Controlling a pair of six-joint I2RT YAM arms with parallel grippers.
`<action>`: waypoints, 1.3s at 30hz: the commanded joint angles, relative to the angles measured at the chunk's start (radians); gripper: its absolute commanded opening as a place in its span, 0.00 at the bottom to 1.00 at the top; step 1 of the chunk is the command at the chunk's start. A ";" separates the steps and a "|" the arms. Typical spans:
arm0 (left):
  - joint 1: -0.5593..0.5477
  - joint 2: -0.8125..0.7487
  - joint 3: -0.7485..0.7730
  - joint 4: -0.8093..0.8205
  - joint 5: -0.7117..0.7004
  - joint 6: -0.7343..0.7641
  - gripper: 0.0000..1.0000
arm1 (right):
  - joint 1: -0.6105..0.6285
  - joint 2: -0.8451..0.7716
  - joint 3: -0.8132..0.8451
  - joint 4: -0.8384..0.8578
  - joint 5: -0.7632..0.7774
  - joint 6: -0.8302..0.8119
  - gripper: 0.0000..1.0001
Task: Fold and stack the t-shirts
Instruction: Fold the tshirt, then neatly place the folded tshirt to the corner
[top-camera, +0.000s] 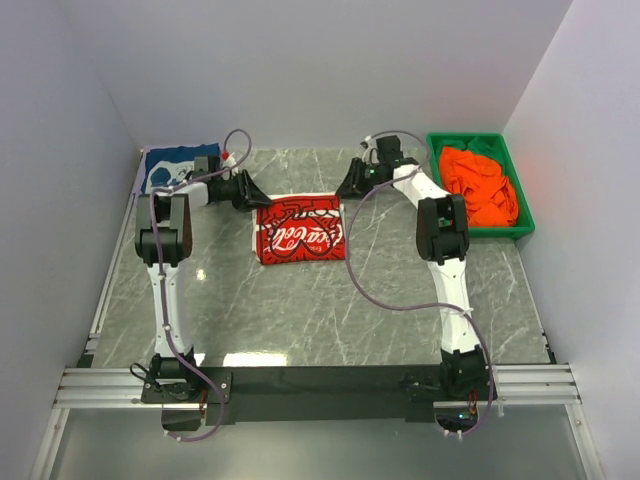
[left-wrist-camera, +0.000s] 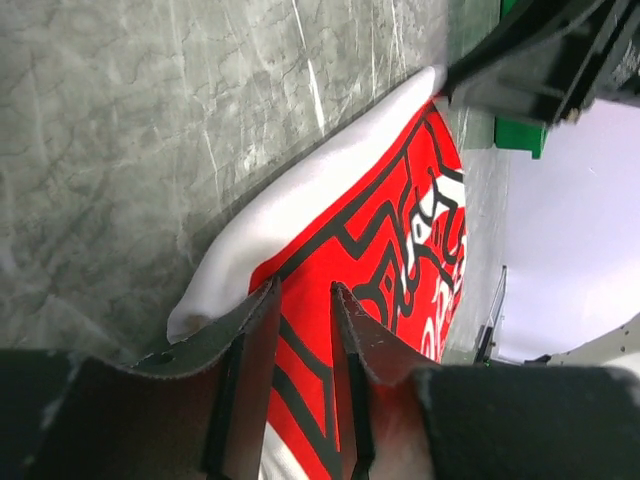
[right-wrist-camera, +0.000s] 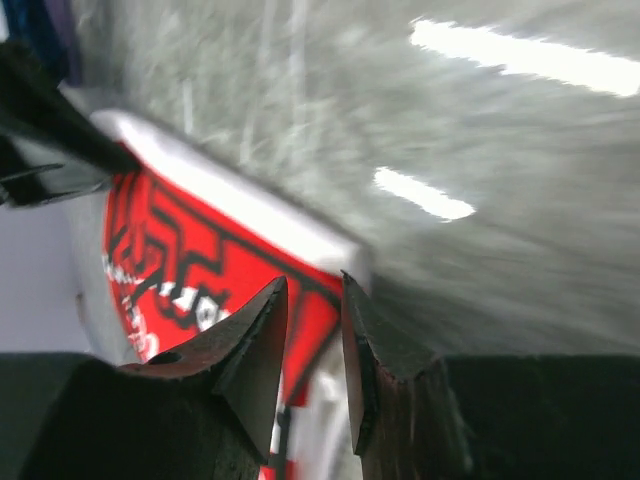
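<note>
Red t-shirt (top-camera: 300, 232) lying between my left hand (left-wrist-camera: 305, 290) and right hand (right-wrist-camera: 315, 282), a far corner under each, fingers a slit apart, I cannot tell if they're pinching cloth

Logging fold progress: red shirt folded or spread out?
Folded. The red shirt lies as a compact rectangle, no sleeves showing; a white layer shows along its far edge. Number of folds: cannot tell.

Probably a robotics lab cell — plain white walls (top-camera: 300, 60) box in a marble-patterned table (top-camera: 300, 310), an aluminium mounting rail (top-camera: 320, 385) at six o'clock.
</note>
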 joint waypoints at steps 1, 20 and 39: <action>0.029 -0.059 -0.007 -0.031 -0.036 0.050 0.34 | -0.048 -0.036 0.037 -0.024 0.108 -0.079 0.37; 0.300 -0.948 -0.303 -0.064 -0.608 -0.008 1.00 | 0.473 -0.546 -0.247 -0.219 0.568 -0.733 0.45; 0.429 -0.880 -0.338 -0.380 -0.431 0.106 0.99 | 0.769 -0.244 -0.107 -0.207 0.773 -0.681 0.39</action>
